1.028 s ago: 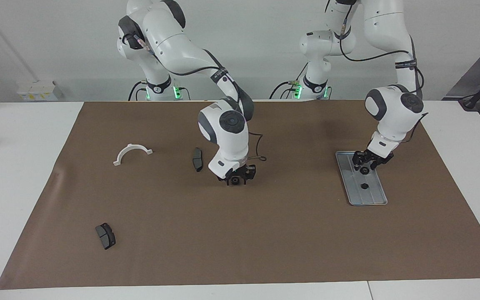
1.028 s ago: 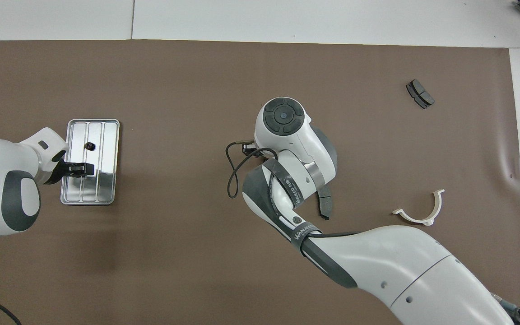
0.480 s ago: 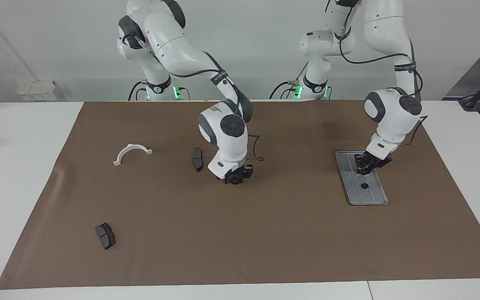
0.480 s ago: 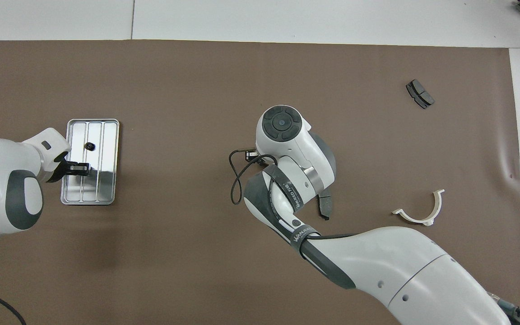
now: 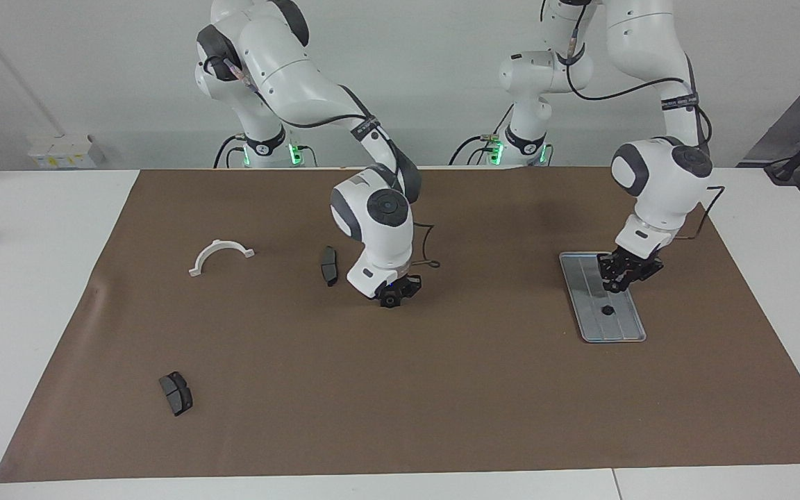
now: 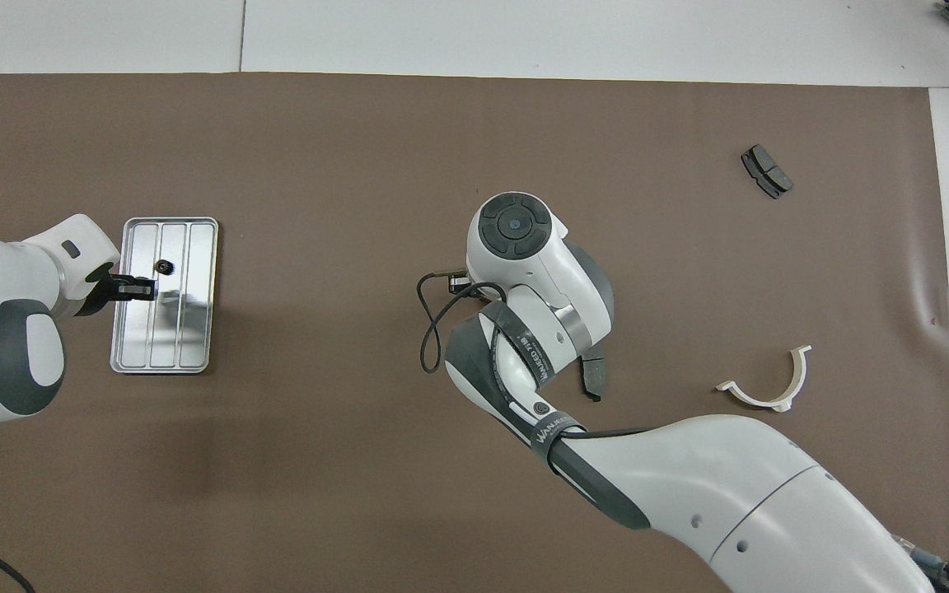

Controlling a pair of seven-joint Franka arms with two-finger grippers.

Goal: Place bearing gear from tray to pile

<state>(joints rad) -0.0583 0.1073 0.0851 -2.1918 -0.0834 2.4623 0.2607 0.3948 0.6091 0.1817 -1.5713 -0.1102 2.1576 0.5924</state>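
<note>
Landmark: the tray [image 5: 589, 314], silver-grey, ridged, lying on the brown mat [image 5: 442, 389] toward the left arm's end of the table.

Left gripper [image 5: 621, 281] hangs over the tray's robot-side half, fingertips clenched on a small black gear [image 5: 615, 285], lifted off the tray floor.

One more black gear [image 5: 607, 310] sits in the tray, near the middle, in its centre channel.

Right gripper [image 5: 393, 297] is low over mid-mat, well apart from the tray, clamped on another black gear [image 5: 389, 303]. Whether that gear touches the mat: cannot tell.
</note>
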